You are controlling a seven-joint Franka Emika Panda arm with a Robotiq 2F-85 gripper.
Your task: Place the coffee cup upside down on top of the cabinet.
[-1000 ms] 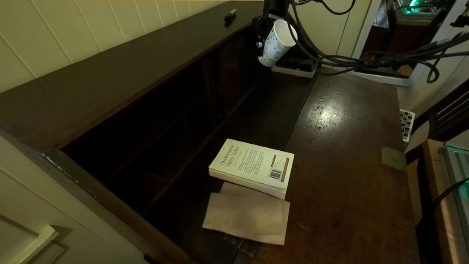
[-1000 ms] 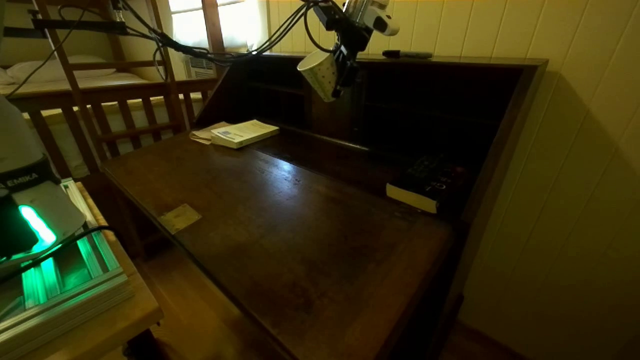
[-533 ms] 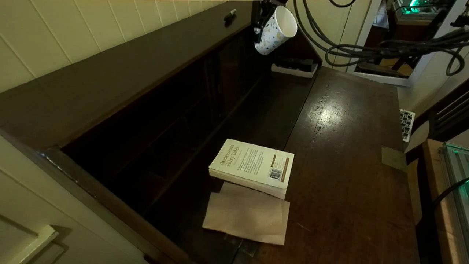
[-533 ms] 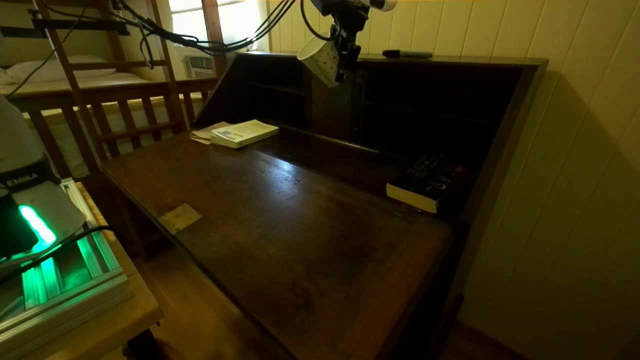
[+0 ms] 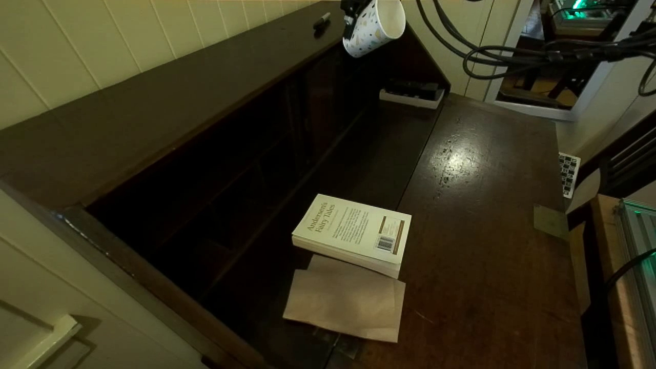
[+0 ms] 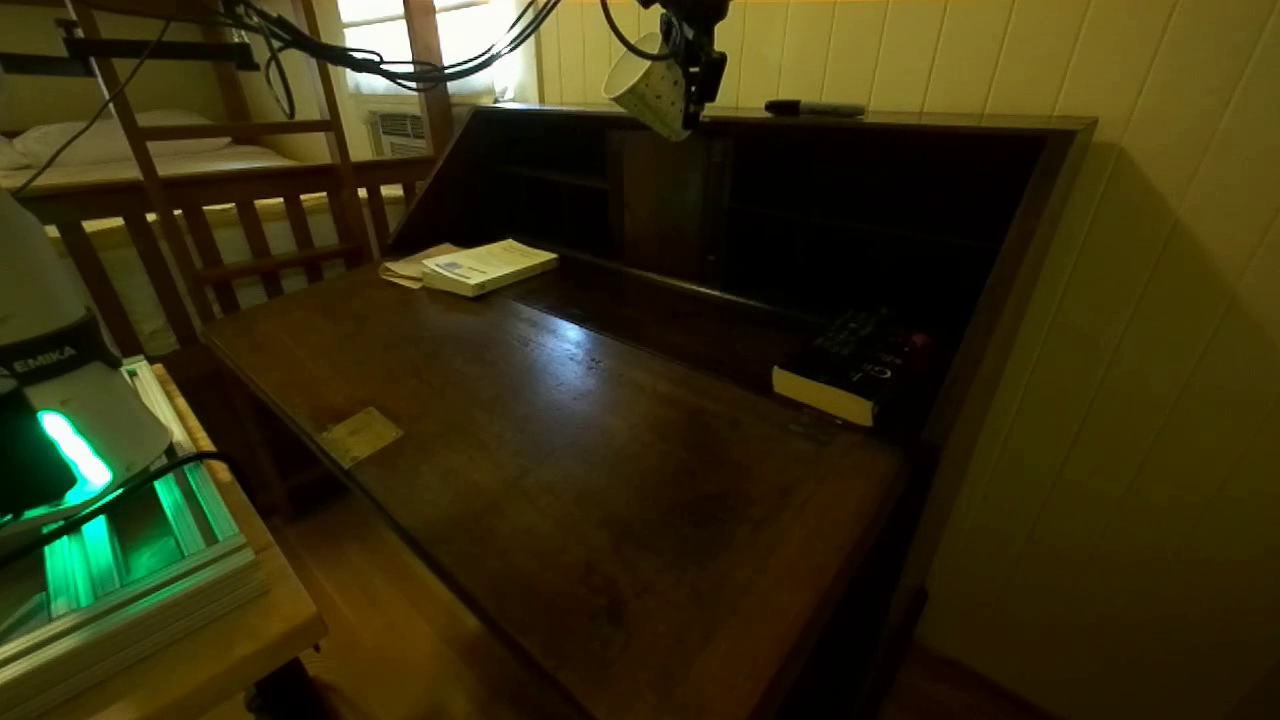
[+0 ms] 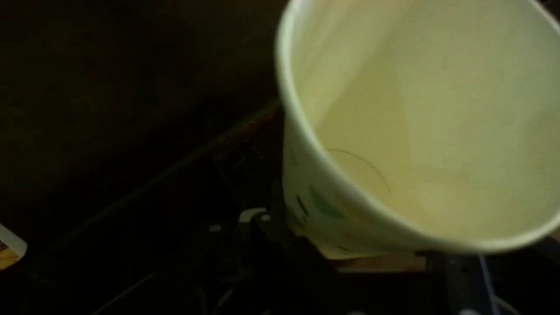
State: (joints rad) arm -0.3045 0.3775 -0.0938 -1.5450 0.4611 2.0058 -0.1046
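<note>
Has coffee cup (image 5: 373, 28) pinched in gripper (image 6: 697, 90), in air, tilted mouth-up, near front top edge of cabinet (image 5: 169, 97); hard to judge how close. Needs flipping: could slip if pinched too lightly, crumple if squeezed harder. Could clip edge if brought in low, or bump marker (image 5: 322, 24) if swung wide.

Legible text, exterior views

White paperback book (image 5: 353, 233): cover reads "Andersen's Fairy Tales"; finer print beside its barcode (image 5: 385, 243) is unreadable. Black band (image 6: 50, 353) on the robot arm (image 6: 40, 270) shows "EMIKA". Dark book (image 6: 855, 362): pale lettering, perhaps including "G", too dim to confirm.
</note>
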